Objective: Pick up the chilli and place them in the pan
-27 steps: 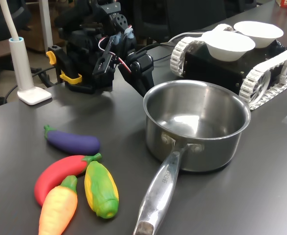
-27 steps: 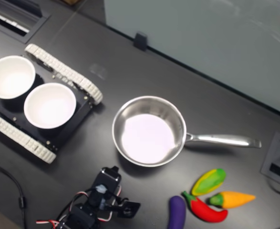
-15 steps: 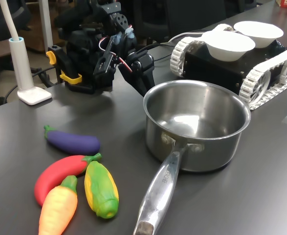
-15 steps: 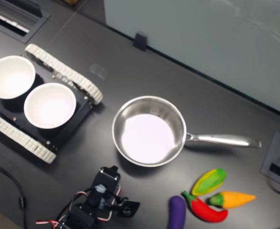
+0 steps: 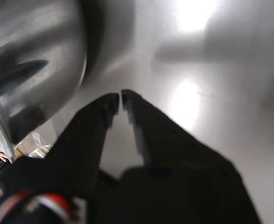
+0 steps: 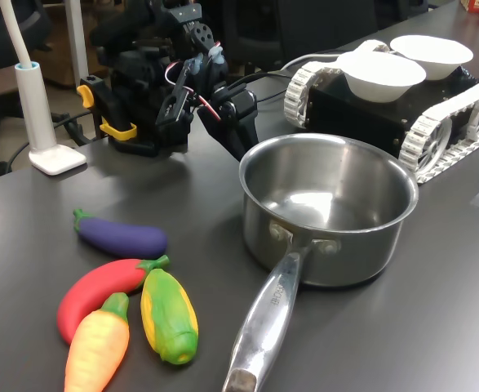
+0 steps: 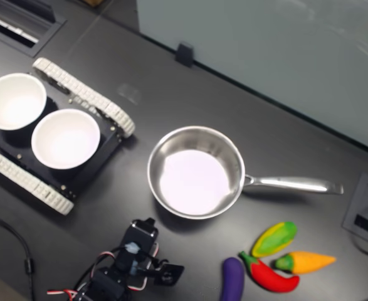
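The gripper was nearly shut: in the wrist view its two dark jaws met almost at the tips, with only a thin gap between them, and nothing was held. The jaws hung over bare dark table, with the curved steel wall of the pan just beside them.

In the first exterior view the gripper stood behind the pan, close to its far rim. The chilli lay well apart from the jaws, toward the first exterior view's lower left, on the table. It rested among three other toy vegetables: the eggplant just beyond it, the corn touching its stem end, and the carrot against its near side.

In the second exterior view the chilli lay toward the lower right, below the pan's long handle, while the gripper sat below the pan, the eggplant between gripper and chilli.
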### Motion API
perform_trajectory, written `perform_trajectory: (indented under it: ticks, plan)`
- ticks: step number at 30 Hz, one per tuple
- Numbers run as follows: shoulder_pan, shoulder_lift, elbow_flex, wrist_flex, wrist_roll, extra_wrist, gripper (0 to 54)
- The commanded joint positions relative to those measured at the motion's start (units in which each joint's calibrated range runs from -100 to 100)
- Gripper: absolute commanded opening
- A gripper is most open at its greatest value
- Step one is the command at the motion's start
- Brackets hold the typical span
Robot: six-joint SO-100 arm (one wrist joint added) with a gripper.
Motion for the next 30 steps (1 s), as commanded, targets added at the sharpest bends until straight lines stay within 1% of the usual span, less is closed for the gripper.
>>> perform_trajectory:
  ticks: [1, 13, 15, 21, 25, 30]
  plan:
    - [-0.8, -0.7, -1.3, -2.2, 0.4, -0.1, 0.0]
    - [-2.4, -0.7, -1.8, -1.7, 1.5, 0.0, 0.0]
    - [-0.4, -0.7, -2.7, -1.1, 1.3, -0.1, 0.0]
    - [0.2, -0.7, -3.1, -0.5, 1.3, -0.1, 0.0]
    - [2.5, -0.7, -4.8, 1.9, 1.1, 0.0, 0.0]
    - [5.9, -0.7, -8.2, 6.1, 1.6, 0.0, 0.0]
